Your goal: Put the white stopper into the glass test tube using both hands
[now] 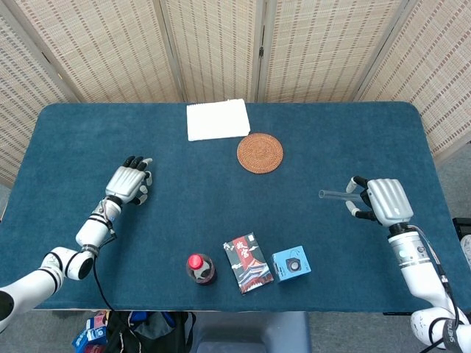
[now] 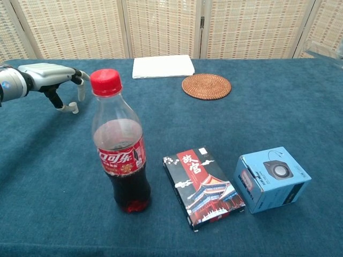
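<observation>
The white stopper (image 2: 73, 108) stands on the blue cloth at the left. My left hand (image 2: 48, 74) hangs low over it with fingers apart: the thumb tip touches its left side and a finger hangs just above it. From overhead the stopper shows between my left thumb and finger. At the right, my right hand (image 1: 384, 200) holds the glass test tube (image 1: 333, 195) level above the table, with its free end pointing left. The chest view does not show the right hand.
A cola bottle (image 2: 120, 144) stands near the front edge, close to the chest camera. Beside it lie a patterned card box (image 2: 203, 187) and a small blue box (image 2: 273, 179). A woven coaster (image 2: 206, 86) and a white pad (image 2: 163, 66) sit at the back.
</observation>
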### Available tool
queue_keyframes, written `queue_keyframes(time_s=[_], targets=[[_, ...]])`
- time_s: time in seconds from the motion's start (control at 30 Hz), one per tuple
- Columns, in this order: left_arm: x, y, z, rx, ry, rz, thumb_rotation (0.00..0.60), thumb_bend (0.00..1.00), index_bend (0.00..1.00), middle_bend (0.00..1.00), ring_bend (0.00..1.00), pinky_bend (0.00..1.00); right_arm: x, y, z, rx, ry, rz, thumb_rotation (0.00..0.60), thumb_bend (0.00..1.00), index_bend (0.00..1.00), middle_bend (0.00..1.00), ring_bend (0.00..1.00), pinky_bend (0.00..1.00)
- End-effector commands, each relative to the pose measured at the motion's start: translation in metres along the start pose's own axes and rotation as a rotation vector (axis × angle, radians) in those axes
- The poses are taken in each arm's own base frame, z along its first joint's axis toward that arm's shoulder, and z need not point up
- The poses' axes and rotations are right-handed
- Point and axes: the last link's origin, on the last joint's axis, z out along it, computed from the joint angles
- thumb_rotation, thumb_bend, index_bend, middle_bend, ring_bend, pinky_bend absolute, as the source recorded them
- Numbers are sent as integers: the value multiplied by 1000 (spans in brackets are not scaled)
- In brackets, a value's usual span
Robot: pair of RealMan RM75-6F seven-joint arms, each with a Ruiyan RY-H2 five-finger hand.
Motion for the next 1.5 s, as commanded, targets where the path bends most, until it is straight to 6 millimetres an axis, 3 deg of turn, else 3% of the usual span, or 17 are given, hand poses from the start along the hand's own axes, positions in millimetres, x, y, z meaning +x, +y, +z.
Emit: queue_keyframes(time_s=[0.03, 1.5], targets=[[-1, -1, 1, 6, -2, 0, 600, 286, 424, 0, 0, 0, -1, 0, 0, 0, -2, 2, 600, 654, 882, 1000, 1000, 1000], [-7, -3, 9, 31, -33, 13, 600, 359, 455, 0, 0, 0, -3, 4, 3, -11, -9, 12, 600, 653, 882, 1000, 1000, 1000]])
